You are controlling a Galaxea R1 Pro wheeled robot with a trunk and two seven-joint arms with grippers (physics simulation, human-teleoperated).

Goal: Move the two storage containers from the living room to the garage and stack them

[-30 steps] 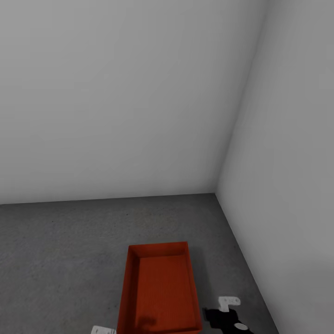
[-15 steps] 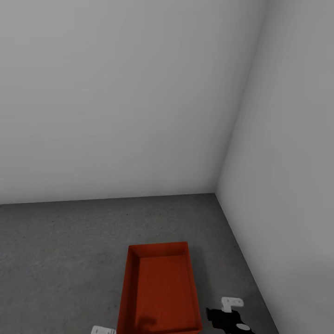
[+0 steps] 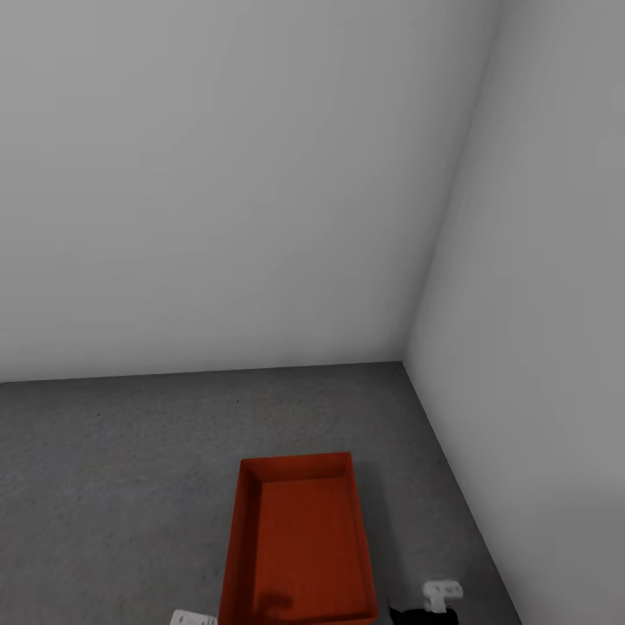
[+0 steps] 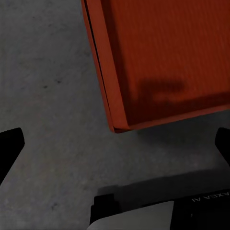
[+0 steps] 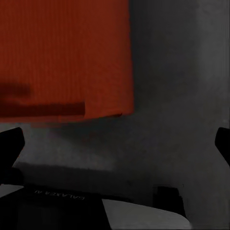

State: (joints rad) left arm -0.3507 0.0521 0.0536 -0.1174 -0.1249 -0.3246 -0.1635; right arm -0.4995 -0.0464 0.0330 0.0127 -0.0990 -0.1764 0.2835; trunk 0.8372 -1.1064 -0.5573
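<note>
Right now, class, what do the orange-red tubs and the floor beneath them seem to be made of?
Orange-red storage containers: likely matte plastic, with thin flaring walls, even colour and fine ribbing inside.
Floor: likely rough concrete, dark grey, speckled, no gloss.

The dark-grey concrete floor [image 3: 130,469] bears two nested orange-red containers [image 3: 299,542].

The left gripper [image 4: 115,143] and right gripper [image 5: 115,143] each have black fingertips at the frame edges, above a black wrist block lettered GALAXEA AI beside a pale grey-white panel
</note>
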